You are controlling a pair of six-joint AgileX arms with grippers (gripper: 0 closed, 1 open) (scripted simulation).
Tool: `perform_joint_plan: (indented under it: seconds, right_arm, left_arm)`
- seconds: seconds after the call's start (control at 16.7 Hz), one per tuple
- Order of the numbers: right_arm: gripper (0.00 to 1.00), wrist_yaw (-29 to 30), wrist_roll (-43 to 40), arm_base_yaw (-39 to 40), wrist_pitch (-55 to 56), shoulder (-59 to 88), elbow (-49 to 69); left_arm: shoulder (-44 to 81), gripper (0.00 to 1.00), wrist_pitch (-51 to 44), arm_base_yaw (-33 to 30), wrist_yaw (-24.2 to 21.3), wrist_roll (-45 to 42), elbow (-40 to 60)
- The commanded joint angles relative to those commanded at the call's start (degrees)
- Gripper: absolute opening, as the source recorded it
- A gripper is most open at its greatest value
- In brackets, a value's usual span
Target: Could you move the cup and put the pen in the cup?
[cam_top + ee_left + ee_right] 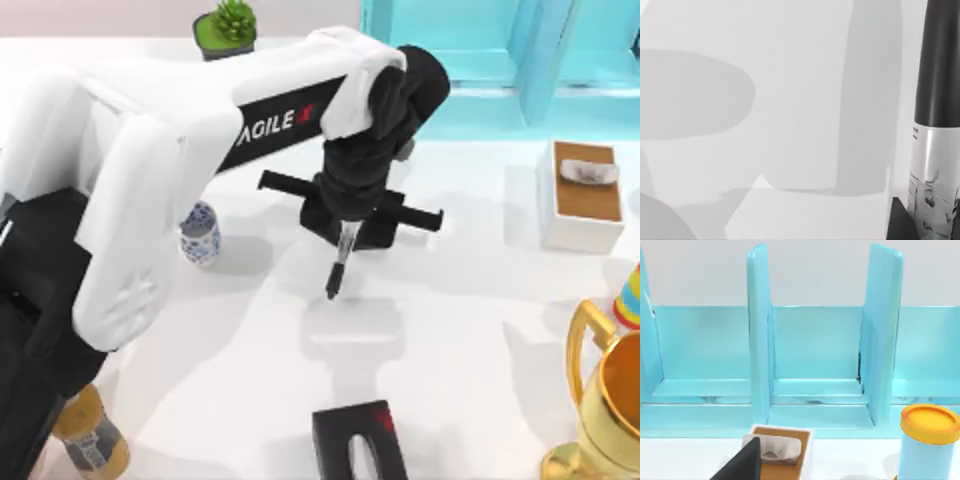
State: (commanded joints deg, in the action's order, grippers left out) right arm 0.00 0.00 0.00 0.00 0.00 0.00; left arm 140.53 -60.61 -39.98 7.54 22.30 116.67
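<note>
The pen [938,70] stands close to the camera as a black barrel above a pale silver-grey label band with small dark print. Behind it spreads the white surface [805,55], crossed by soft grey shadows: one rounded patch and one long straight band. A small black corner [900,222] pokes in beside the pen's label.

A little green plant in a dark pot [226,28] stood at the back of the white bench [470,330], and a blue shelf with upright dividers [815,370] ran along the back right. A white box with a brown top [583,196] sat on the right side, with a big gold trophy [605,400] at the front right corner. A brown bottle [92,435] stood at the front left, and a pale blue jar with a yellow lid [929,442] stood near the shelf.
</note>
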Motion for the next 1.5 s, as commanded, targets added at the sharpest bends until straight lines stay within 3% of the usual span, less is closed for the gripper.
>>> perform_joint_plan:
  seconds: [0.54,0.96,1.2,1.5]
  right_arm:
    - [1.0,0.0,0.0,0.0,0.0,0.0,0.0]
    - [1.0,0.0,0.0,0.0,0.0,0.0,0.0]
    - [1.0,0.0,0.0,0.0,0.0,0.0,0.0]
    - [1.0,0.0,0.0,0.0,0.0,0.0,0.0]
  left_arm:
    - [-19.5,0.0,-7.24,-7.15,0.63,7.47,-13.21]
    - [-20.37,0.0,-6.98,-7.19,0.72,7.6,-14.13]
    - [-22.5,0.0,1.06,-6.21,1.9,5.85,-19.65]
    - [-28.32,0.0,22.75,-3.7,4.46,0.95,-33.76]
